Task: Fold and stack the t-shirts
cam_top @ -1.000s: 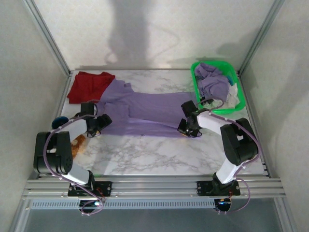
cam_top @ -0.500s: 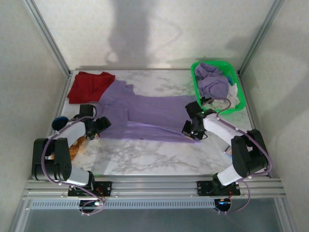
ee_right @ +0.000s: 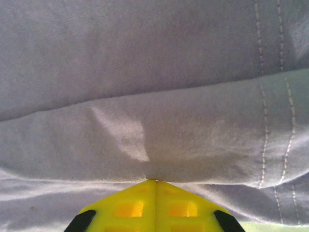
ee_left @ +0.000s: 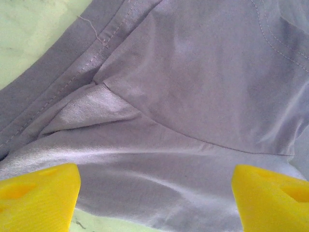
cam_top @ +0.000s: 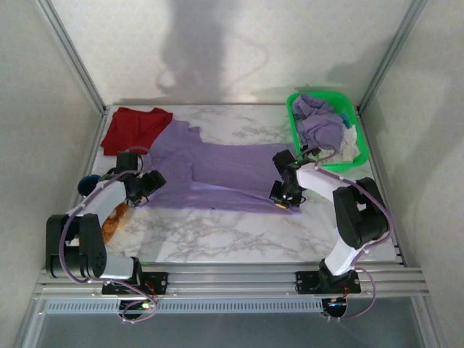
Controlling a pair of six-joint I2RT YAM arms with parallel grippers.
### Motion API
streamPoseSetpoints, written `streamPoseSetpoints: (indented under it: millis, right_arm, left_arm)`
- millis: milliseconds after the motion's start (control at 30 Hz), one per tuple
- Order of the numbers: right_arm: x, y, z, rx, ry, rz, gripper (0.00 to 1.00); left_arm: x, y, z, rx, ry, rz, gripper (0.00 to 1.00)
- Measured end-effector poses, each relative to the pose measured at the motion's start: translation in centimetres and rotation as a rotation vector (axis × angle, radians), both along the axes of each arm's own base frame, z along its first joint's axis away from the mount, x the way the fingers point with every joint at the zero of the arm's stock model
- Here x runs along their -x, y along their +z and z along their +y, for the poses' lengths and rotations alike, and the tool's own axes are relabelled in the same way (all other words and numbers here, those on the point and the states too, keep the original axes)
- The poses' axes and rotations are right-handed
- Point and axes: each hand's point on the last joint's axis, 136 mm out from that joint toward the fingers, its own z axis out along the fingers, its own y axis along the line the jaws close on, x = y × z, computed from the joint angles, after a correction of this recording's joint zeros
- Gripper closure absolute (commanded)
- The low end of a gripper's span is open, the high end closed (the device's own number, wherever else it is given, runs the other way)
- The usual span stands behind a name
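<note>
A lavender t-shirt [cam_top: 217, 170] lies spread across the middle of the marble table [cam_top: 217, 232]. My left gripper [cam_top: 148, 187] stands open over its left edge. In the left wrist view the yellow fingertips [ee_left: 41, 198] sit wide apart, with purple cloth [ee_left: 193, 87] under and between them, and the gripper [ee_left: 154, 203] holds nothing. My right gripper [cam_top: 284, 197] is at the shirt's near right hem. Its jaws [ee_right: 155, 183] are shut, with a fold of the lavender cloth [ee_right: 193, 140] pinched at their tip. A dark red t-shirt [cam_top: 134, 129] lies at the back left.
A green basket [cam_top: 293, 119] at the back right holds more lavender t-shirts [cam_top: 319, 127]. A brown fuzzy toy [cam_top: 111, 219] and a dark round object [cam_top: 88, 185] lie by the left arm. Metal frame posts stand at the back corners.
The right arm swung out to the right and came back to the shirt's right hem, and the near edge of the shirt shifted with it. The left gripper stayed open at the left edge.
</note>
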Motion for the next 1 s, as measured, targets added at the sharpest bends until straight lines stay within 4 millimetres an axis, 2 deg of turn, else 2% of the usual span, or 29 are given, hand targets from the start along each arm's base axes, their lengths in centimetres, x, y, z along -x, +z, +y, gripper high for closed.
streamPoseSetpoints:
  millis: [167, 567, 600, 667, 767, 900, 1000]
  right_arm:
    - [-0.7, -0.1, -0.6, 0.052, 0.016, -0.013, 1.0]
    - [-4.0, 1.4, -1.7, 0.161, 0.051, -0.127, 1.0]
    - [-4.2, 1.6, -1.8, 0.163, 0.05, -0.135, 0.97]
    - [-4.1, 2.2, -2.0, 0.171, 0.043, -0.15, 0.86]
    - [-3.0, 3.3, -3.0, 0.183, 0.026, -0.17, 0.77]
    - [-1.4, 4.5, -4.1, 0.188, 0.001, -0.188, 0.76]
    - [-0.9, 4.0, -4.6, 0.195, -0.009, -0.172, 0.76]
  left_arm:
    - [0.1, 0.0, -0.1, 0.004, -0.002, 0.005, 0.18]
    - [0.1, 0.0, -0.1, 0.007, -0.004, 0.005, 0.18]
    - [0.1, 0.0, -0.1, 0.007, -0.004, 0.006, 0.18]
    - [0.1, 0.0, -0.1, 0.007, -0.004, 0.005, 0.18]
    - [0.1, 0.1, -0.1, 0.007, -0.004, -0.001, 0.18]
    - [0.1, 0.2, -0.2, 0.01, -0.006, -0.003, 0.18]
    - [0.1, 0.2, -0.3, 0.01, -0.007, -0.003, 0.18]
